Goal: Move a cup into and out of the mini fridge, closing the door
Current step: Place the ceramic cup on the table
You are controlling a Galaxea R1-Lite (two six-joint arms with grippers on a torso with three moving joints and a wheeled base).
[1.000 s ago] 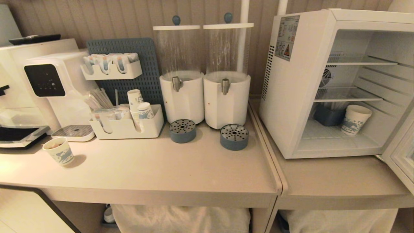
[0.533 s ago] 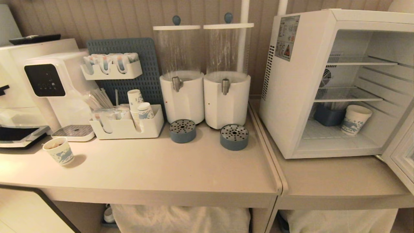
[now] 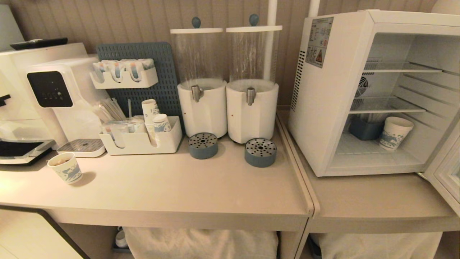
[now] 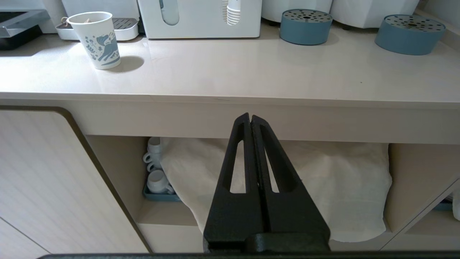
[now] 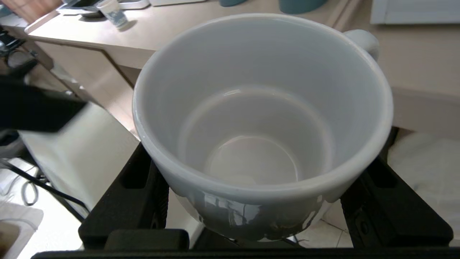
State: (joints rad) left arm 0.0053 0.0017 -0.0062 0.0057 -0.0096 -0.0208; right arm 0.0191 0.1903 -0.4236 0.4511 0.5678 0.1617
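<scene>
The cup [image 5: 262,118], plain white and empty, sits between the two black fingers of the right gripper [image 5: 264,212], which clasp its lower body on either side; its mouth faces the wrist camera and a small rounded lug shows at its far rim. Cup and gripper hang out in front of the counter [image 3: 187,187], below its front edge, outside the head view.

The mini fridge [image 3: 334,108] stands on the lower counter section [image 3: 377,201], which butts against the counter's raised end lip. The door [image 3: 447,169] is swung out on the side of the fridge away from the counter, only its framed lower corner showing, so the fridge's front stands fully open. Inside the fridge, on the floor under the lower wire shelf, a printed paper cup [image 3: 394,133] stands toward the door side and a dark blue tub [image 3: 363,128] behind it toward the rear fan; the floor in front of them is bare. A broad bare strip runs from the fridge's front lip to the edge of the lower counter section.

Toward the counter's far end from the fridge, another printed paper cup [image 3: 65,167] stands alone near the front edge.

The left gripper [image 4: 251,124] hangs below the counter's front edge, its fingers pressed flat together on nothing.
</scene>
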